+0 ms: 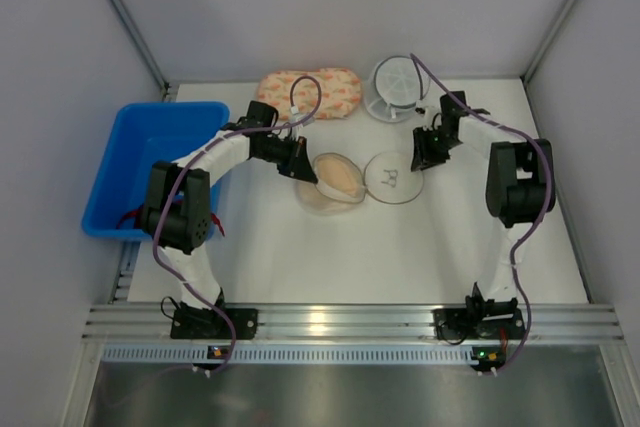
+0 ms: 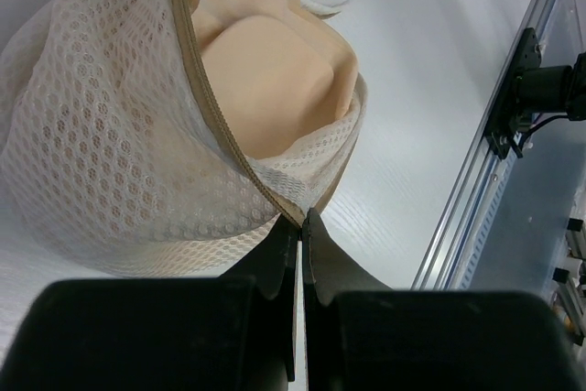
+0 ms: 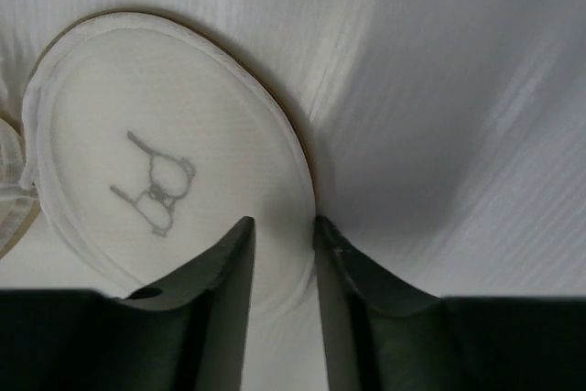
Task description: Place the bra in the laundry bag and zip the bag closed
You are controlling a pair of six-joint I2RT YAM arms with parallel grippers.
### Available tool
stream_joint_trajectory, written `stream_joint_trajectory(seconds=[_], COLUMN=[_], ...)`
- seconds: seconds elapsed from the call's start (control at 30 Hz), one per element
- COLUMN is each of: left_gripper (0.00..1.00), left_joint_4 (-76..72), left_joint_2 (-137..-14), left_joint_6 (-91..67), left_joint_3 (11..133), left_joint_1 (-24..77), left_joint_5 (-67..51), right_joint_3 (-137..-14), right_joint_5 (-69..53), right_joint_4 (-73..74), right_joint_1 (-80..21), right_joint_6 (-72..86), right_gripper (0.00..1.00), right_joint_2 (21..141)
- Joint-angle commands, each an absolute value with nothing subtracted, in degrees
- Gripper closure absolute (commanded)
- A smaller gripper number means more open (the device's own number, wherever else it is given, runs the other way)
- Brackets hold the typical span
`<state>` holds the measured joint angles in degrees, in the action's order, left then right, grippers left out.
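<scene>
Beige mesh lies open on the worktop (image 1: 400, 267) in the overhead view. The laundry bag (image 1: 330, 209) is spread as two domes, with the bra (image 1: 340, 177) tucked into the left one and the empty half (image 1: 393, 179) flat beside it. The left gripper (image 1: 303, 172) sits at the filled dome's left rim, and the right gripper (image 1: 422, 159) is at the empty half's outer edge.

From the left wrist, the jaws are closed tight on the zip-edged rim (image 2: 220, 116), with the bra lying inside the mesh just beyond.

From the right wrist, the jaws stand part-open astride the empty half's rim, near its dark mark (image 3: 156, 180). No pinch shows yet.

Placing looks done, and closing the clamshell is the step in hand. Next, I judge, the right jaws must clamp that rim and fold the half over the bra while the left holds the other rim. Zipping comes after that.
</scene>
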<state>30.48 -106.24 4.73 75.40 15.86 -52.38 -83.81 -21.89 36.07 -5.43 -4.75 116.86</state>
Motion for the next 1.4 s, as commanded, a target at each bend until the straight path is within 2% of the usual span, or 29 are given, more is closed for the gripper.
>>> stream_joint_trajectory(seconds=[0.0, 0.03, 0.1, 0.13, 0.37, 0.63, 0.9, 1.17, 1.23, 1.27, 1.33, 1.37], left_gripper=[1.0, 1.0, 1.0, 1.0, 1.0, 1.0, 1.0, 1.0, 0.93, 0.85, 0.74, 0.63], left_joint_4=[30.1, 30.1, 30.1, 30.1, 30.1, 30.1, 31.8, 29.5, 27.6, 27.2, 26.3, 25.8], left_joint_2=[-104.1, -104.0, -103.4, -102.8, -99.7, -93.3, -84.2, -92.3, -92.5, -92.0, -90.9, -89.1], left_joint_6=[6.1, 6.1, 6.1, 6.0, 1.8, -6.4, -7.8, -11.1, -10.8, -10.5, -10.1, -10.1], left_joint_3=[76.6, 76.5, 76.2, 76.0, 74.7, 71.9, 68.1, 70.0, 70.7, 70.9, 71.5, 71.5], left_joint_1=[15.9, 15.9, 15.9, 15.9, 16.0, 16.6, 24.4, 26.5, 26.5, 26.6, 26.5, 26.2], left_joint_5=[-51.3, -51.2, -50.1, -49.7, -42.7, -36.7, -28.8, -29.3, -30.1, -31.0, -31.3, -31.6], right_joint_3=[-82.0, -82.3, -82.1, -82.0, -82.4, -82.5, -81.5, -78.9, -78.6, -78.6, -78.4, -78.4], right_joint_5=[-21.3, -22.1, -23.1, -24.2, -34.6, -45.6, -48.0, -41.0, -40.5, -40.4, -39.1, -37.6], right_joint_4=[35.3, 35.7, 36.6, 37.5, 42.1, 50.2, 55.0, 49.7, 47.9, 47.3, 45.2, 44.4], right_joint_1=[-7.9, -7.9, -7.5, -7.0, -1.0, -0.5, -3.3, -8.8, -9.1, -9.4, -9.8, -10.5], right_joint_6=[-5.5, -5.6, -5.8, -6.1, -6.7, -4.8, -4.4, -0.6, -0.4, 1.6, 2.3, 2.6], right_gripper=[0.72, 0.85, 0.98, 1.0, 1.0, 1.0, 1.0, 1.0, 1.0, 1.0, 1.0, 1.0], right_joint_2=[117.6, 117.3, 115.2, 114.1, 99.0, 84.4, 78.4, 78.0, 78.3, 78.5, 78.8, 79.0])
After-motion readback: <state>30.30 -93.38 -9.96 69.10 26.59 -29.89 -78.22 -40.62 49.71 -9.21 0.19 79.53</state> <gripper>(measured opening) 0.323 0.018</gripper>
